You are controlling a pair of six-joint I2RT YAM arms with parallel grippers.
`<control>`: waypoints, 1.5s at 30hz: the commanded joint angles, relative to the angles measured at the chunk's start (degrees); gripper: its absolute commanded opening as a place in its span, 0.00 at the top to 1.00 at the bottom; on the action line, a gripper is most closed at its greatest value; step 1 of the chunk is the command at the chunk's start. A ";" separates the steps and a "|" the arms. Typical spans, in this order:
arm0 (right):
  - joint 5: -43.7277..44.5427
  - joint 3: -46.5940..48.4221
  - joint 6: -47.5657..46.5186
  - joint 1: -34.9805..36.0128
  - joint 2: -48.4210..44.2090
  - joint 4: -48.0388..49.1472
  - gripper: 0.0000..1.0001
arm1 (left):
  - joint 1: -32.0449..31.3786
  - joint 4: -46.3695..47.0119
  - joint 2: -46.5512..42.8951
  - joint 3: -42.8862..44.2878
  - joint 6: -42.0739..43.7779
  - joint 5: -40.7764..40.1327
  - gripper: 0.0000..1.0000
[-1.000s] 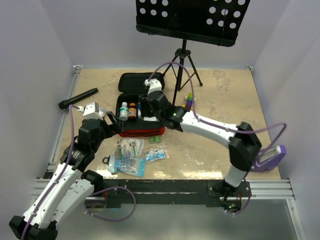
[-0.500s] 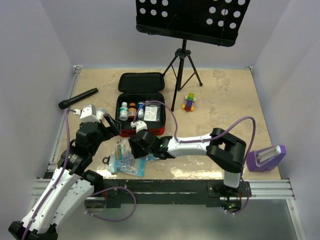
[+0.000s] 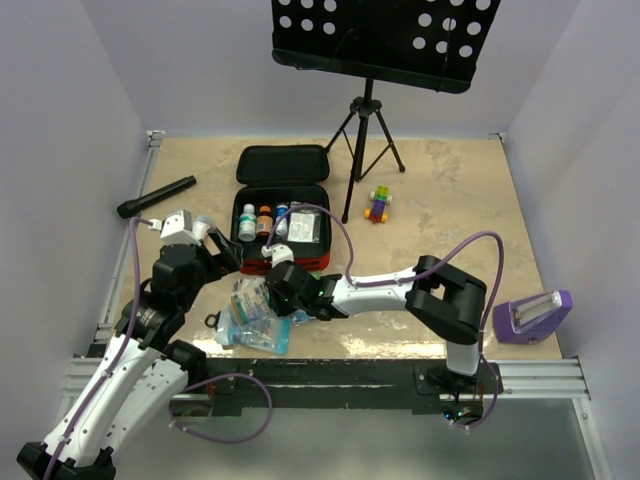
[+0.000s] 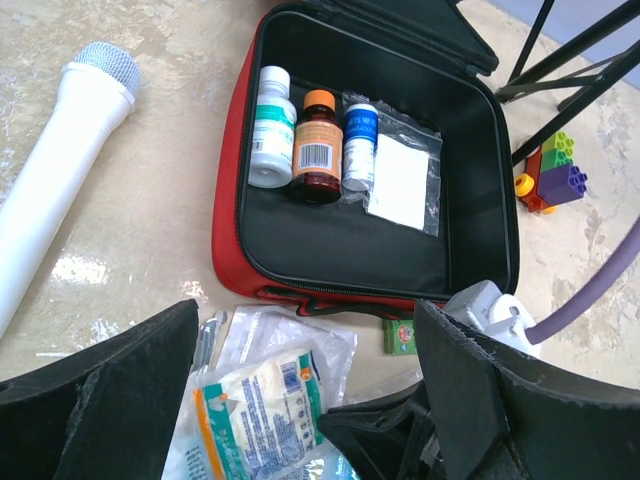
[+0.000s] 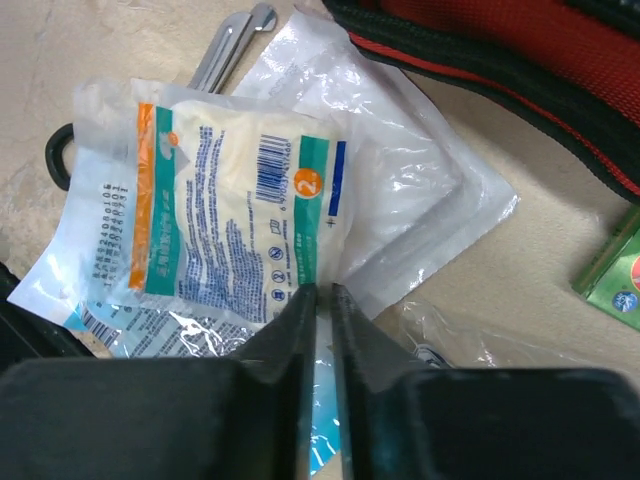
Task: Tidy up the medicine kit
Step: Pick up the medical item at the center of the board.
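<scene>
Little of the writing comes through on my feeds. The packet (image 5: 230, 200) under my right gripper (image 5: 318, 295) is white with teal and orange bands. It carries a barcode, what looks like a 2 in an orange disc, and blocks of blue print too fine for me to read. The right gripper's fingers are pinched down to a thin slit on that packet's lower edge.

The medicine kit (image 4: 226, 190) lies open on the table (image 3: 450, 190), just beyond the packet, with its lid laid back flat behind it. Three bottles lie side by side in its black tray, against the far wall:
- a white bottle (image 4: 270, 135) with a teal label
- an amber bottle (image 4: 317, 150) with an orange cap and a barcode
- a small bottle (image 4: 359, 140) with a blue label

I cannot read any names on them. Touching the blue one on the right is a clear bag (image 4: 405, 175) holding a white pad.

In front of the kit, the packet rests on clear pouches (image 5: 400, 170), and scissors (image 5: 235, 40) poke out from under them. A small green packet (image 5: 615, 270) lies by the kit's front wall.

My left gripper (image 4: 305, 320) is spread wide and holds nothing, hovering at the kit's near left side. A white stick with a mesh head (image 4: 60, 170) lies to the left of the kit.
</scene>
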 commanded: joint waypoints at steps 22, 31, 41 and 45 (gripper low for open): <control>8.47 2.35 -2.30 -2.18 -26.46 -14.46 1.00 | 0.00 -0.10 -1.29 0.60 -0.61 -1.70 0.07; 6.53 -14.42 2.70 -2.18 -36.47 -15.18 1.00 | 0.00 1.56 0.20 -0.72 -1.22 -0.21 0.08; 10.11 -11.30 4.38 -2.70 -44.22 -14.21 1.00 | 0.00 3.76 1.96 -2.56 -3.07 2.34 0.08; 12.07 -0.75 -0.88 -10.24 -37.56 -15.71 1.00 | 0.00 4.29 2.13 -2.39 -3.42 2.69 0.08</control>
